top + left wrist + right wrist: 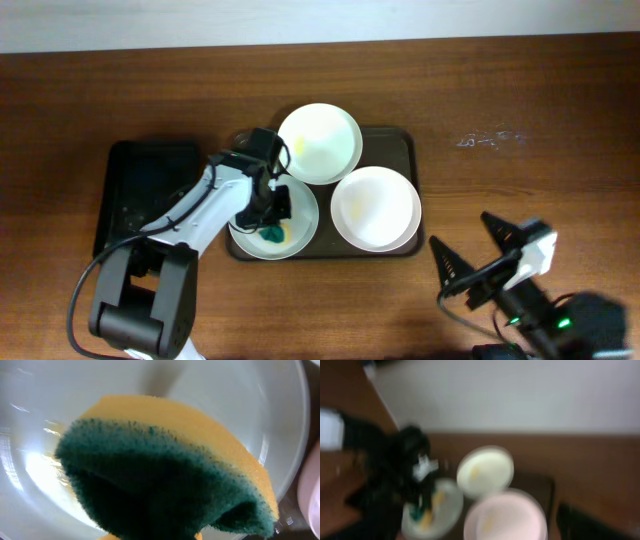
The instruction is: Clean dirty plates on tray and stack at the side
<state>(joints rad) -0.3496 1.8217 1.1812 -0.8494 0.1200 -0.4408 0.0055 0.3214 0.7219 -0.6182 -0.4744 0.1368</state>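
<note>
Three white plates lie on the brown tray [402,140]: one at the back [320,142], one at the right [375,207] with a faint yellow smear, and one at the front left [300,225]. My left gripper [272,213] is over the front-left plate, shut on a yellow and green sponge [272,236] that is pressed onto it. In the left wrist view the sponge [165,475] fills the frame over the white plate [240,395]. My right gripper [473,245] is open and empty, off the tray at the front right. The right wrist view is blurred.
A smaller black tray [140,185] lies left of the brown tray, under my left arm. The table top is well below my right gripper. Bare wood lies right of the brown tray [520,180].
</note>
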